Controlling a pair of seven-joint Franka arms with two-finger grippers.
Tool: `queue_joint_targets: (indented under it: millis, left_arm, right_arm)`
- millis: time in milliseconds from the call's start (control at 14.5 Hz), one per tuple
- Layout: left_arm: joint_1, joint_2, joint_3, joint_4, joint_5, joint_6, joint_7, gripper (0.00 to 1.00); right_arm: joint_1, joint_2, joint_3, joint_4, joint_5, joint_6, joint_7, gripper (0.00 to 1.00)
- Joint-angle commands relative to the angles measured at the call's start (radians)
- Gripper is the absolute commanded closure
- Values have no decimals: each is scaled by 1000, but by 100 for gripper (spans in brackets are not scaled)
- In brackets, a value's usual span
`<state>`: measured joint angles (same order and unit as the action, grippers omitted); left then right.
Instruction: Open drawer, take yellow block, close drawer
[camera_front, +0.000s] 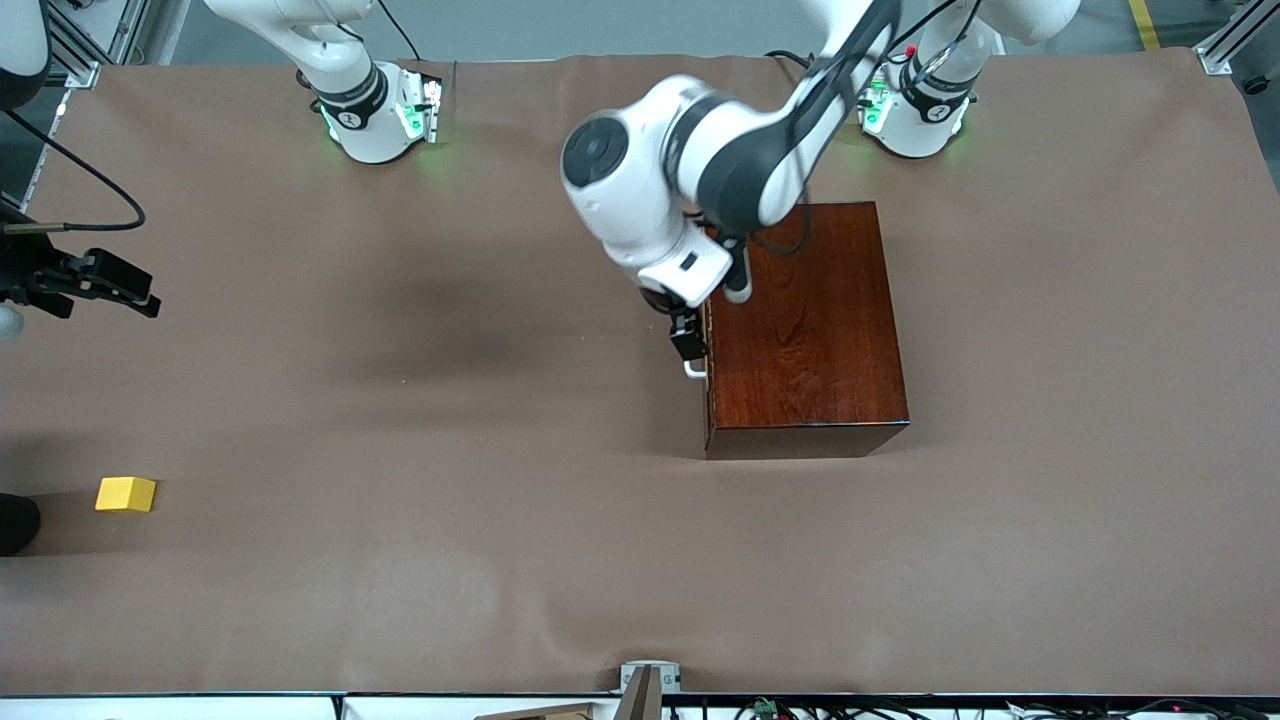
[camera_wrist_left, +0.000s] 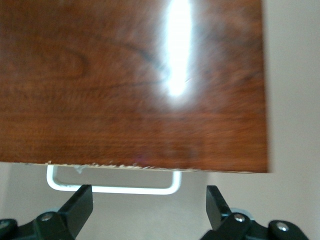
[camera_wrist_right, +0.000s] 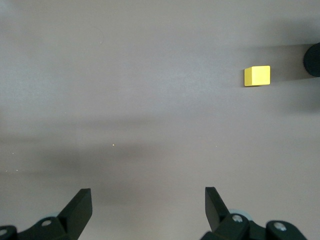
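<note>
Drawer (camera_front: 706, 350) closed flush in dark wooden box (camera_front: 805, 330); only white handle (camera_wrist_left: 114, 183) protrudes from box face toward right arm's end of worktop (camera_front: 450, 400)

Left gripper (camera_front: 688, 345) at handle, jaws spread apart, released, one finger (camera_wrist_left: 80, 206) just off handle bar, handle not clamped

Yellow block (camera_front: 126, 494) on bare worktop at right arm's end, well apart from box, nearer front camera than box

Right gripper (camera_wrist_right: 148, 210) over bare worktop at right arm's end, jaws released, gripping nothing, arm waits; block (camera_wrist_right: 257, 76) visible ahead of it
</note>
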<state>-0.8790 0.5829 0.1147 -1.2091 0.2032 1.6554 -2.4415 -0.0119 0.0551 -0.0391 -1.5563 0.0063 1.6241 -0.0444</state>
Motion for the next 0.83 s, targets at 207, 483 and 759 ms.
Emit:
queue_joint_targets:
  millis: [207, 483, 759]
  left_arm:
    - [237, -84, -6, -21, -71, 53, 335, 0]
    - [412, -176, -9, -68, -148, 52, 631, 0]
    - [549, -285, -9, -159, -192, 40, 881, 0]
  right_arm:
    - [12, -32, -10, -22, -8, -39, 14, 0]
    - [4, -29, -11, -10, -8, -38, 12, 0]
    - [3, -27, -11, -2, -9, -33, 12, 0]
